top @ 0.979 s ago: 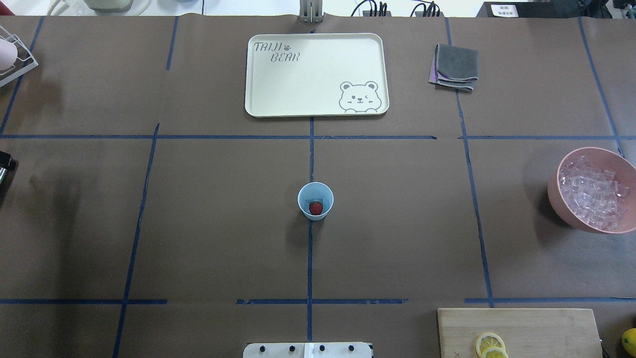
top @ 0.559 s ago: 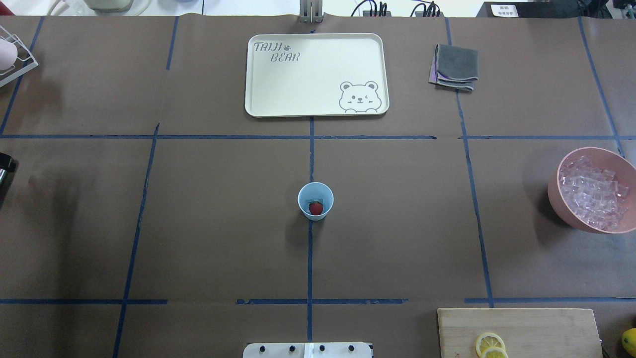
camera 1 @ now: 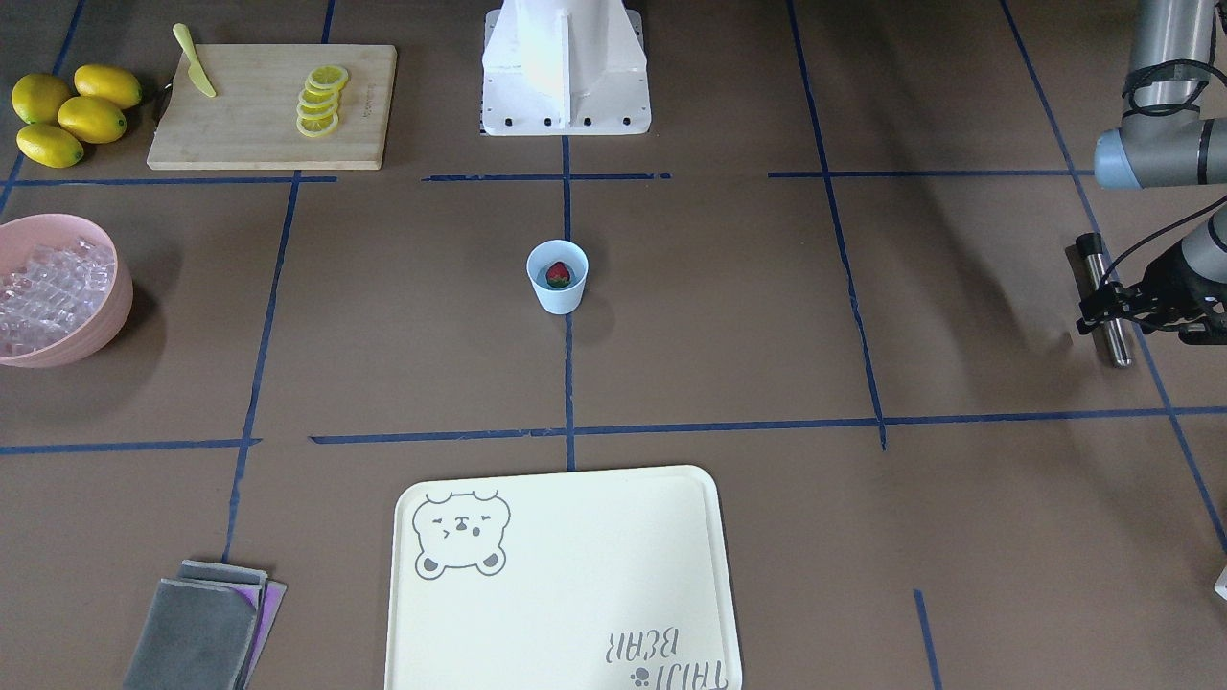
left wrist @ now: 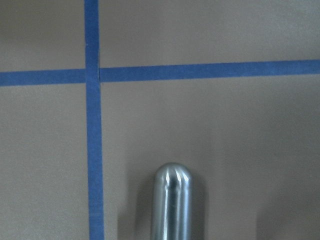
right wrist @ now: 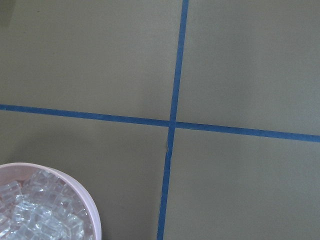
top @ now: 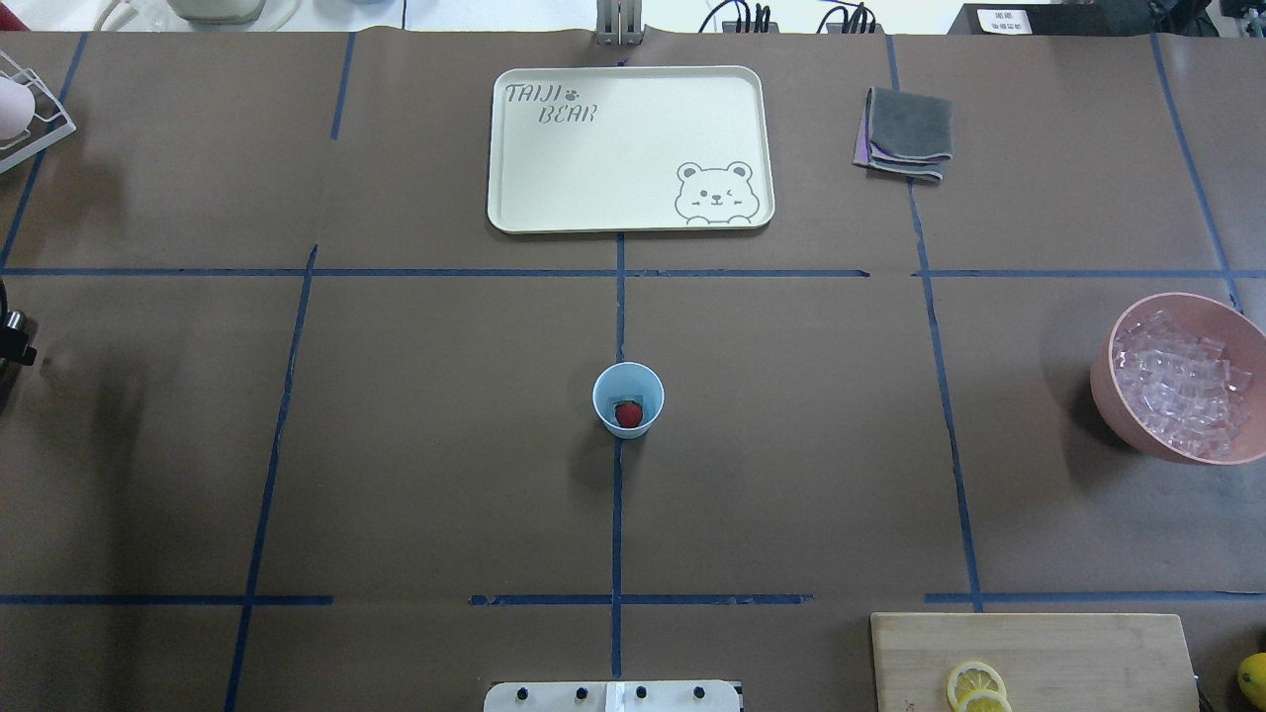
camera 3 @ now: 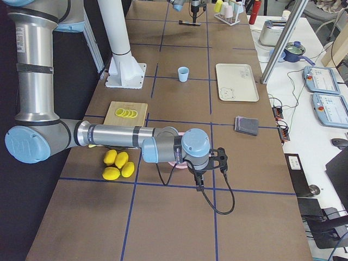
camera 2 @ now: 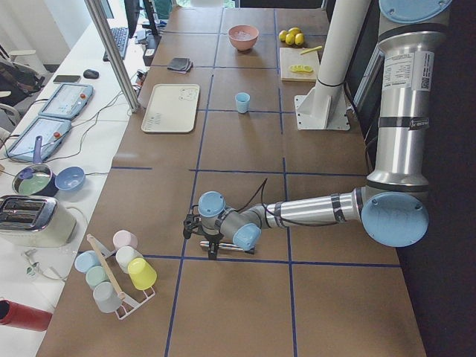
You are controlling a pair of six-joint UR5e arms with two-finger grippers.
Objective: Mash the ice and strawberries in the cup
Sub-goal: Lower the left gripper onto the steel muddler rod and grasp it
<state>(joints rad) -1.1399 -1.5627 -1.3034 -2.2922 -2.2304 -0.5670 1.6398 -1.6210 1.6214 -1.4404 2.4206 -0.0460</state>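
Left fingers hang right over a metal rod lying on the surface at the front view's right edge. They're not gripping it yet. Right fingers: open and empty. The strawberry sits in the cup, dead center. The ice fills the pink bowl at the left edge.
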